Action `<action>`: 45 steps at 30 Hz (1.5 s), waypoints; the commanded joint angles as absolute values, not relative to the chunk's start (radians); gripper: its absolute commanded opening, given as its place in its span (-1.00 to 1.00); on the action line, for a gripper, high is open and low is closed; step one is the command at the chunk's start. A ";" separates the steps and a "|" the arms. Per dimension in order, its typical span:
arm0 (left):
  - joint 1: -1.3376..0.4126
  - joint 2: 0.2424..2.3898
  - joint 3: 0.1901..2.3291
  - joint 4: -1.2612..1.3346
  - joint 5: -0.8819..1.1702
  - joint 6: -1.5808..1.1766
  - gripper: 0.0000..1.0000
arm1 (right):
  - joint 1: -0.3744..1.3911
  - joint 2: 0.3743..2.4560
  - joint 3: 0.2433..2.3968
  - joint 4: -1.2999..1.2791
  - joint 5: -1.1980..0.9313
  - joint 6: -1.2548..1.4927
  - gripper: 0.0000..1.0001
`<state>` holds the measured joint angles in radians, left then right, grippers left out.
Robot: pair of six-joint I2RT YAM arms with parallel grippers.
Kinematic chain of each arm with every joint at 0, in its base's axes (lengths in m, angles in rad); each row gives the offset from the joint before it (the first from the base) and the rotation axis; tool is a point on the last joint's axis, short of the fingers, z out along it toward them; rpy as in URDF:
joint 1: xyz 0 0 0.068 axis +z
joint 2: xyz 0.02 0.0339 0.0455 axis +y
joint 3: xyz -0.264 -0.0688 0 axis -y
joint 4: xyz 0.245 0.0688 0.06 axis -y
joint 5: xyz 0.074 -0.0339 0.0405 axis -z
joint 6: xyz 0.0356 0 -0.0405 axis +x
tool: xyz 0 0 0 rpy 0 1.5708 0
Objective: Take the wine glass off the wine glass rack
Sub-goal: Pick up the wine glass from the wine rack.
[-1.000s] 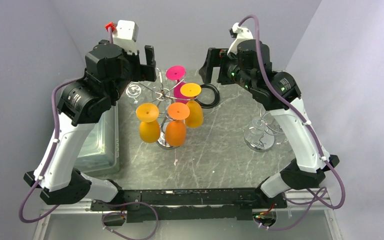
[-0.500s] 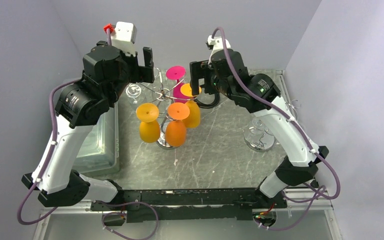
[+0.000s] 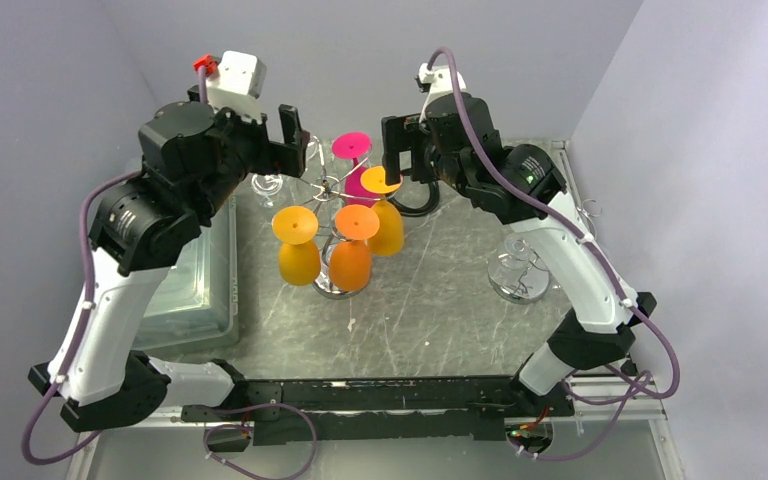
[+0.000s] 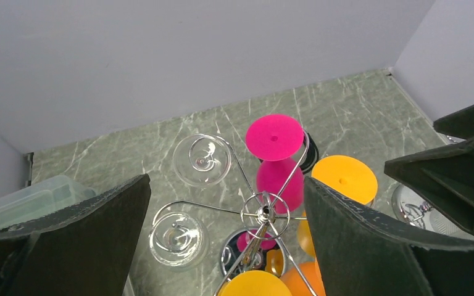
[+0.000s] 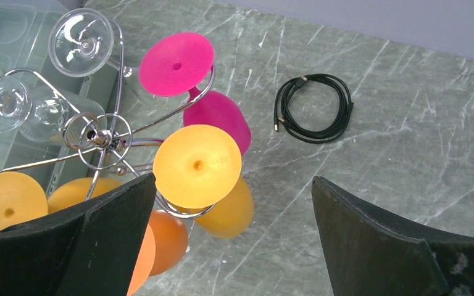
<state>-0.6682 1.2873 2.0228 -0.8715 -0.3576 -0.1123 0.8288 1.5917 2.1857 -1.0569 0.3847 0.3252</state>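
The wine glass rack (image 3: 328,186) is standing on the bench (image 3: 440,300), a little left of the middle and toward the far edge. Its round base is sitting just beside a clear plastic bin (image 3: 195,290) that is lying along the left edge. Six glasses are hanging from its curled arms, feet up and bowls down. A pink glass (image 3: 352,146) is hanging on the far side and a yellow glass (image 5: 197,165) to the right of the hub. An orange glass (image 3: 357,222) and a second yellow glass (image 3: 294,225) are hanging on the near side. One clear glass (image 4: 202,160) and another clear glass (image 4: 176,239) are hanging on the left, toward the bin. The right claw (image 5: 232,179) is hovering over the rack's right side with its jaws spread wide, gripping nothing, and the yellow glass's foot is showing between its fingers, nearer the left one. The left claw (image 4: 226,182) is hovering over the rack's far-left side, also spread wide and gripping nothing, and is looking down on the hub and the clear glasses. A coiled black cable (image 5: 313,108) is lying on the bench to the right of the pink glass, near the far edge. A smaller wire stand (image 3: 520,275) is standing by the right edge, well apart from the rack.
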 commanded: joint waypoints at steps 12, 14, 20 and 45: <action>-0.670 1.246 2.013 -0.840 -0.428 -0.101 0.98 | 0.877 1.699 2.279 -1.110 0.407 0.287 0.99; -0.670 1.242 2.012 -0.845 -0.432 -0.102 0.98 | 0.879 1.709 2.280 -1.116 0.405 0.285 0.99; -0.670 1.224 1.981 -0.835 -0.441 -0.104 0.98 | 0.882 1.734 2.278 -1.118 0.394 0.278 0.99; -0.670 1.218 1.942 -0.816 -0.466 -0.110 0.98 | 0.900 1.815 2.307 -1.170 0.410 0.283 0.63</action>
<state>-0.6682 1.2377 1.9465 -0.8574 -0.4431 -0.1089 0.8963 1.8050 2.2753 -1.1564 0.3882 0.2905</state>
